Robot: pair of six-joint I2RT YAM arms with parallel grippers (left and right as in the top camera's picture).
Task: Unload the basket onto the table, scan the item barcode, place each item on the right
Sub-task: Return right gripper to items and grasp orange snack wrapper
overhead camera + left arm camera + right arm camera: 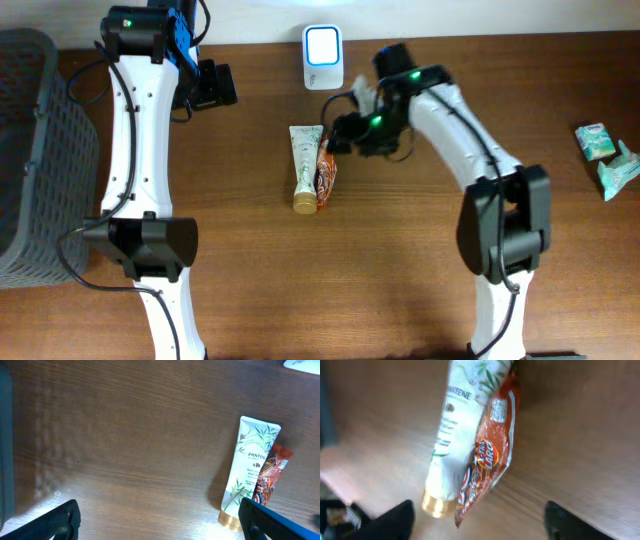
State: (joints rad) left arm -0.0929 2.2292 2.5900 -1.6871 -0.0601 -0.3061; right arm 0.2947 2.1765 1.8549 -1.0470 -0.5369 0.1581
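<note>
As it hangs over the packet, the right hand gapes empty.

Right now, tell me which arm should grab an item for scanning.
Right. The right gripper hangs open just beside the tube and orange packet, while the left gripper sits farther off, away from both.

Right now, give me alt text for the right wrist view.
A white plastic tube with a gold cap lies on the brown wooden table, an orange-red foil snack packet touching its side. The right gripper hangs open over both.
</note>
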